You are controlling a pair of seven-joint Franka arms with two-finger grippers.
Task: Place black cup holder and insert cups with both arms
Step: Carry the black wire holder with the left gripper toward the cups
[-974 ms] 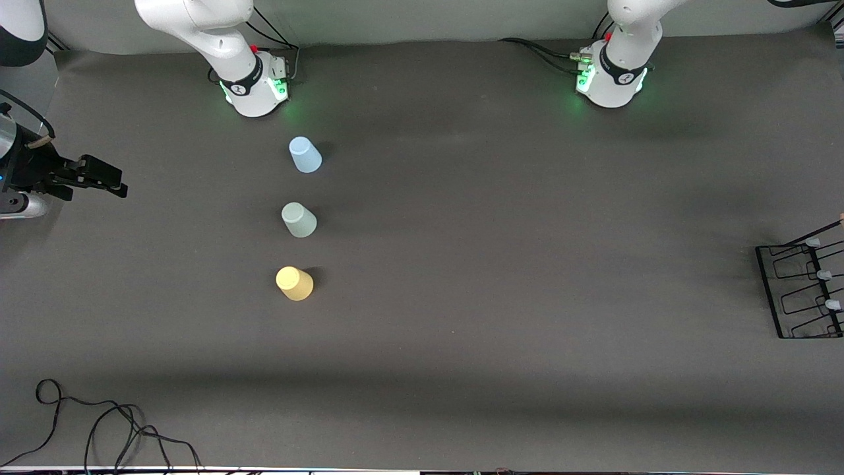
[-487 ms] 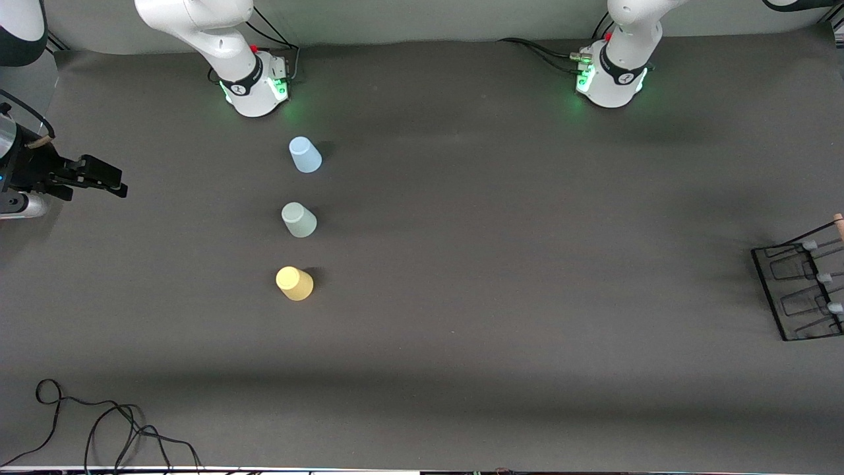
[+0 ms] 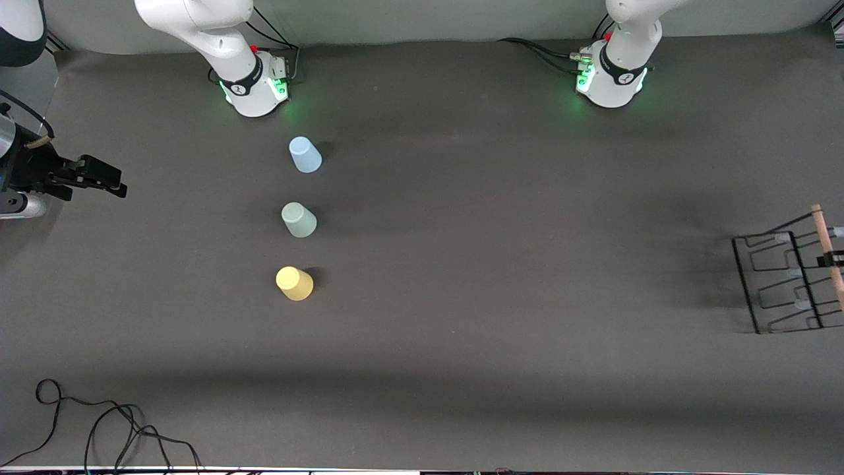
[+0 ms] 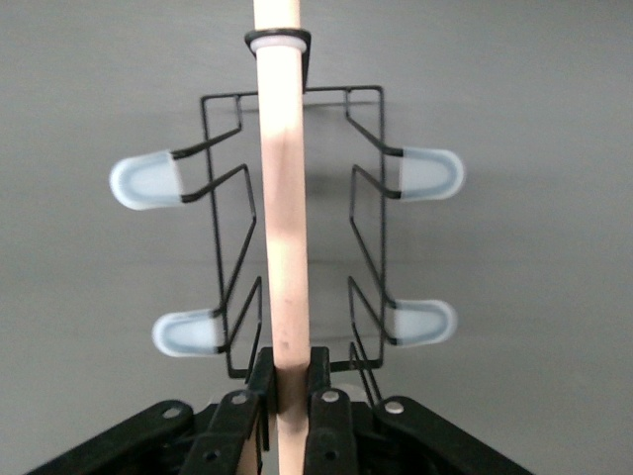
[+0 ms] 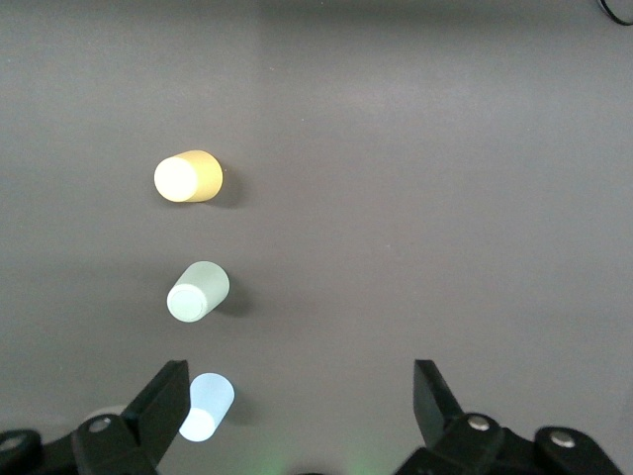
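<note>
The black cup holder (image 3: 778,280) hangs over the table at the left arm's end, partly cut by the view's edge. My left gripper (image 4: 289,371) is shut on its wooden handle (image 4: 282,198); pale-capped pegs (image 4: 148,181) stick out on both sides. In the front view only the fingertips (image 3: 832,260) show on the handle (image 3: 825,244). The blue cup (image 3: 304,155), green cup (image 3: 299,220) and yellow cup (image 3: 294,283) stand upside down in a row before the right arm's base. My right gripper (image 3: 109,181) waits open, off at its end of the table; its view shows the yellow (image 5: 188,177), green (image 5: 198,292) and blue (image 5: 207,407) cups.
A loose black cable (image 3: 99,422) lies at the table's near corner by the right arm's end. The green-lit bases (image 3: 257,89) (image 3: 610,79) stand along the table edge farthest from the camera. Dark cloth (image 3: 501,264) spreads between the cups and the holder.
The cup holder has moved toward the table's middle, more into view, with the handle now showing. The right arm and the cups have not moved.
</note>
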